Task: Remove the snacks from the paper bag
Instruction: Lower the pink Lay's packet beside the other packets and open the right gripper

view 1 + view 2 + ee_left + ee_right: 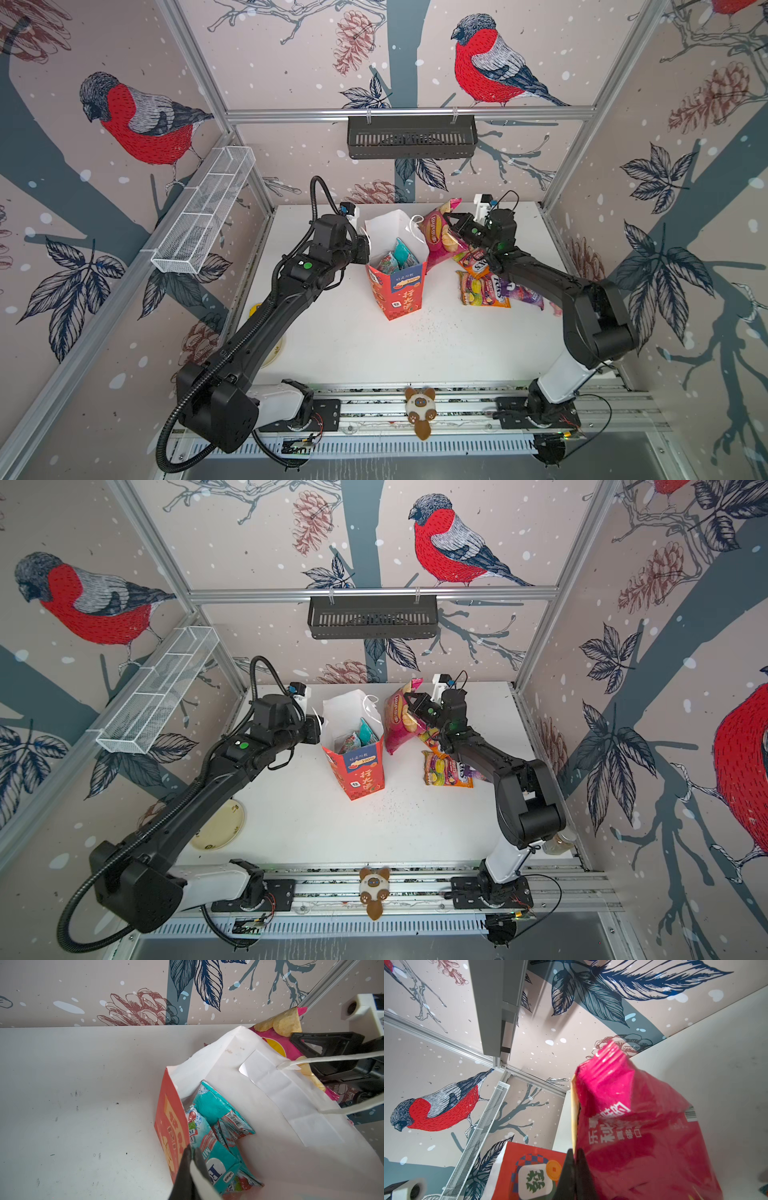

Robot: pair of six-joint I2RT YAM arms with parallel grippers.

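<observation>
The right hand (pixel 451 219) is closed on the pink chip bag (pixel 436 243), which hangs nearly upright, outside the paper bag (pixel 399 293) at its 2 o'clock. The left hand (pixel 190 1152), closed, pinches that bag's wall at 9 o'clock. Inside lie teal packets (pixel 209 1105), nearer the left hand.

The white table (pixel 353 357) carries the red paper bag (pixel 399 297), standing near its middle. Orange and purple candy packets (pixel 482 291) lie just right of the bag. Dark specks (pixel 432 328) are scattered in front, and a yellow plate (pixel 218 827) sits at the left edge.
</observation>
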